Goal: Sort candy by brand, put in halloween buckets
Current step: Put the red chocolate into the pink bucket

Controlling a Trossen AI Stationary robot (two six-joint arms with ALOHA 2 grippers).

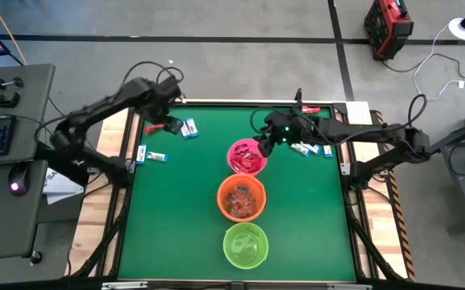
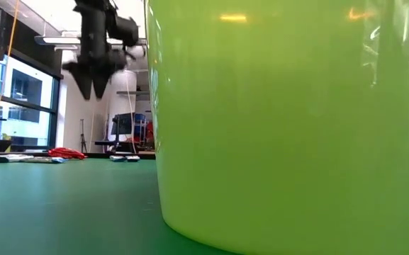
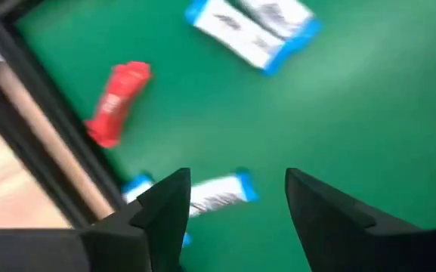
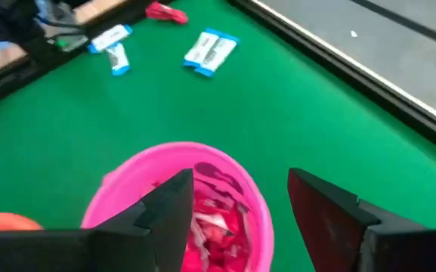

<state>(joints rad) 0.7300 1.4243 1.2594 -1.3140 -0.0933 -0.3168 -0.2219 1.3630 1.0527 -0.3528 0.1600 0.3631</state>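
**Right gripper open over the pink bucket, left arm poised above loose candy**

From the near end, the three buckets run in a row: lime green (image 1: 245,245), orange (image 1: 241,198), then pink (image 1: 247,156). The right gripper (image 4: 236,198) hangs directly above the pink bucket's mouth, fingers apart and holding nothing; red packets lie inside. At the far left corner, the left gripper (image 3: 236,198), also open and empty, hovers over a blue-and-white candy (image 3: 216,192) lying across its gap.
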